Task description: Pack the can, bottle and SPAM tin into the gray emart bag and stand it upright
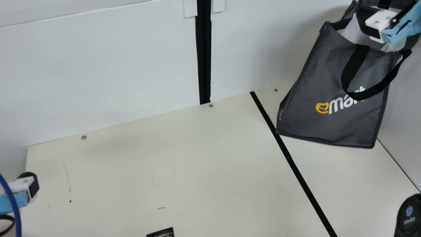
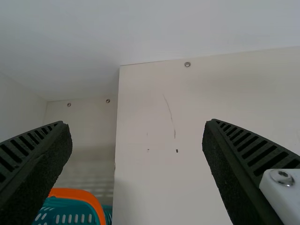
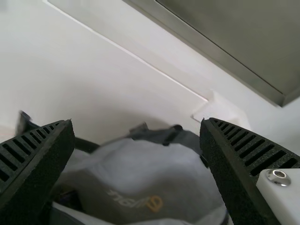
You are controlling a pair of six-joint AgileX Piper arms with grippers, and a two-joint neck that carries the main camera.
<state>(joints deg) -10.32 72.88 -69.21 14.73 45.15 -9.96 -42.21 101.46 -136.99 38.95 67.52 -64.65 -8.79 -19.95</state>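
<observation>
At the main view's upper right stands the gray emart bag [image 1: 335, 121], its mouth up and its sides slanting, beside the wall. My right gripper [image 1: 378, 24] is over that mouth. In the right wrist view, my right gripper [image 3: 137, 122] is open, with the bag's pale lining [image 3: 154, 173] between and beyond its fingers. A dark object [image 3: 69, 199] lies inside the bag, too shadowed to identify. My left gripper [image 1: 28, 186] is at the main view's left edge, over the table; the left wrist view has the left gripper [image 2: 137, 123] open with nothing between its fingers.
A teal basket with an orange rim [image 2: 77, 193] is beyond the table's left edge. A dark printed item [image 1: 161, 233] is cut off by the main view's bottom edge. White walls stand behind and at the right; a black strip [image 1: 289, 158] crosses the cream table [image 1: 164, 164].
</observation>
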